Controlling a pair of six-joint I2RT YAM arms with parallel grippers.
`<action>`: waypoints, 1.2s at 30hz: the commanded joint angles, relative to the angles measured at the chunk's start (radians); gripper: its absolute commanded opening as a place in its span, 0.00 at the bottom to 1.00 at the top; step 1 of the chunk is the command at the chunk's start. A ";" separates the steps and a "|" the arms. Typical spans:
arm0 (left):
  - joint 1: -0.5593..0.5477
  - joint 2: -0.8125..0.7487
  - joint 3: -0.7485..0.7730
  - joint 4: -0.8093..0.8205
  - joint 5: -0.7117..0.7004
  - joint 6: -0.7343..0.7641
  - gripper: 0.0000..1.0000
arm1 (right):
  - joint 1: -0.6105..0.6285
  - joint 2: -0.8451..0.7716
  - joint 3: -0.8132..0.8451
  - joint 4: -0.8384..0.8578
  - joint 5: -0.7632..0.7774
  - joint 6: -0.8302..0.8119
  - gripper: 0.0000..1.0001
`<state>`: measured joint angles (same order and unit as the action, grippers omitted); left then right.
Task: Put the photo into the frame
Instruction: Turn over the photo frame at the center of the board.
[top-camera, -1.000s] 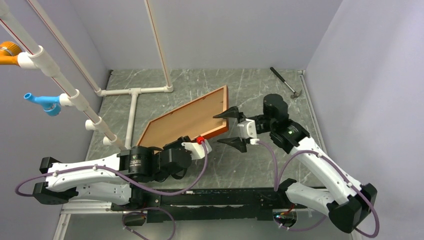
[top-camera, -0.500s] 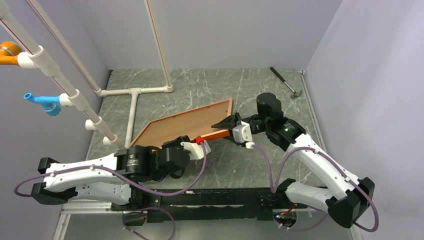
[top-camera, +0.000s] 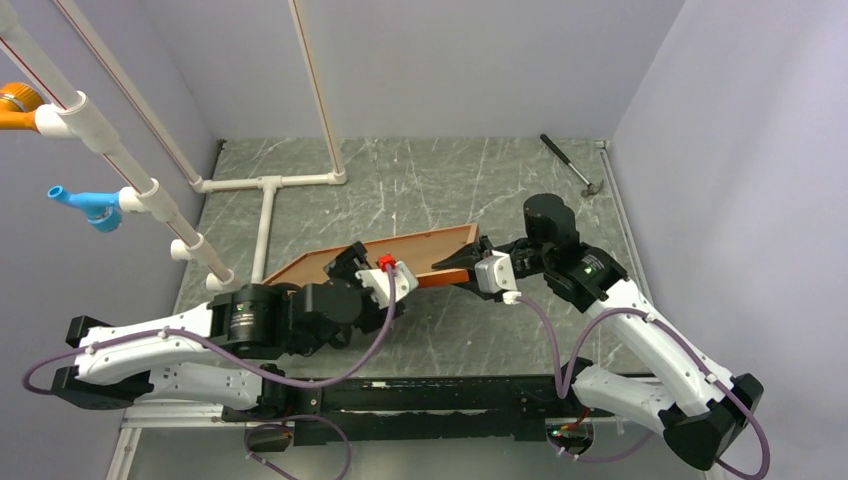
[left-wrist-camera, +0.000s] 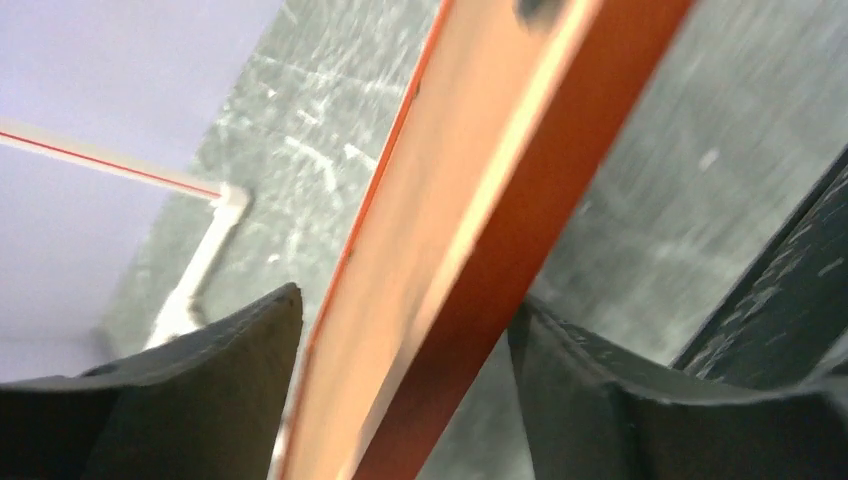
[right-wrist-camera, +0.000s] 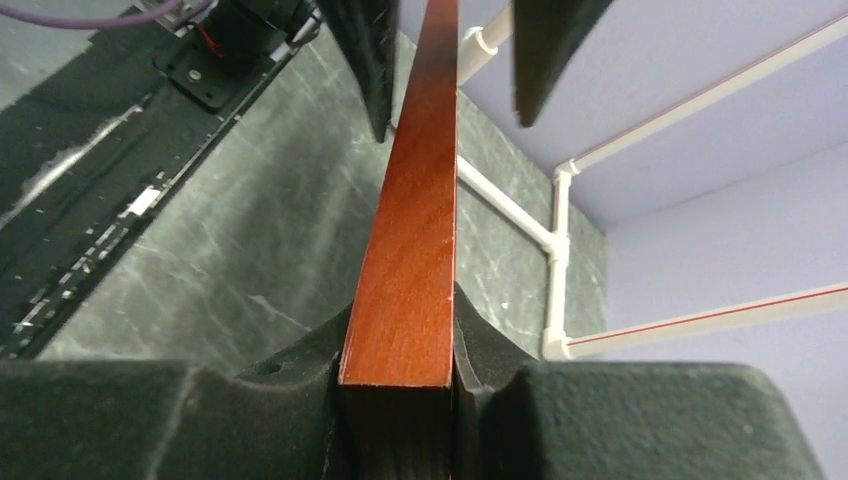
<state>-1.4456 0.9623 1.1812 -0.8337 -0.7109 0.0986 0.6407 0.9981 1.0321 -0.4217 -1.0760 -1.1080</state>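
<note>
Nearest, the left claw (left-wrist-camera: 400, 320) stands with its jaws apart astride the near rail of the frame (right-wrist-camera: 410, 230). Just beyond, the right claw (right-wrist-camera: 398, 360) is clamped on the frame's right end, which sits tilted over the worktop (top-camera: 420, 180). Farther back lie white pipes (top-camera: 265, 183) and a hammer (top-camera: 572, 165).

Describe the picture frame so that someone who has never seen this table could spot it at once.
Find the dark marbled table and the white pipes on its left. Just right of them, the frame is clamped near one corner by the right gripper; it is the only reddish-brown wooden thing, flat and thin-railed.
</note>
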 joint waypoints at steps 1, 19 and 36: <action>0.001 -0.021 0.092 0.182 0.042 -0.111 0.88 | 0.005 -0.050 -0.022 0.033 -0.072 0.140 0.00; 0.001 -0.068 0.201 0.373 0.078 -0.145 0.98 | -0.043 -0.098 -0.052 0.304 -0.132 0.811 0.00; 0.106 -0.012 0.139 0.282 0.152 -0.392 0.97 | -0.350 0.033 -0.182 0.439 -0.044 1.430 0.00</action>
<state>-1.4128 0.9253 1.3544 -0.5293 -0.6399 -0.1520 0.3099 1.0580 0.9070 0.0174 -1.1809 0.1577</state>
